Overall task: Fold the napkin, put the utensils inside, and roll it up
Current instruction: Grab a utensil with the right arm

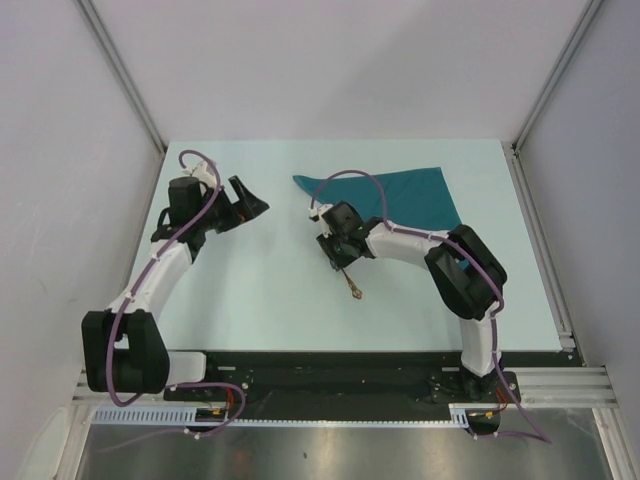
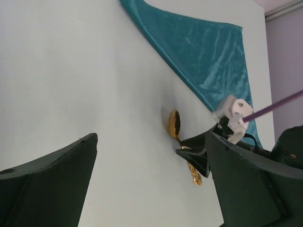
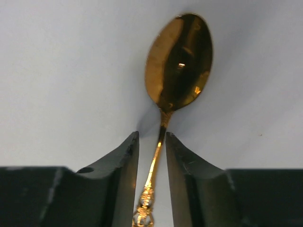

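Note:
The teal napkin [image 1: 400, 195] lies spread flat at the back right of the table; it also shows in the left wrist view [image 2: 203, 52]. One gold spoon [image 1: 352, 285] lies on the table in front of the napkin, apart from it. My right gripper [image 1: 338, 262] is down over the spoon's handle. In the right wrist view the gripper [image 3: 152, 142] straddles the thin handle with a small gap on each side, and the spoon bowl [image 3: 180, 61] lies just beyond the fingertips. My left gripper [image 1: 245, 205] is open and empty at the left, its fingers wide apart [image 2: 151, 189].
The pale table top [image 1: 250, 290] is bounded by grey walls left, right and back. A black rail [image 1: 330, 370] runs along the near edge at the arm bases. Purple cables loop over both arms.

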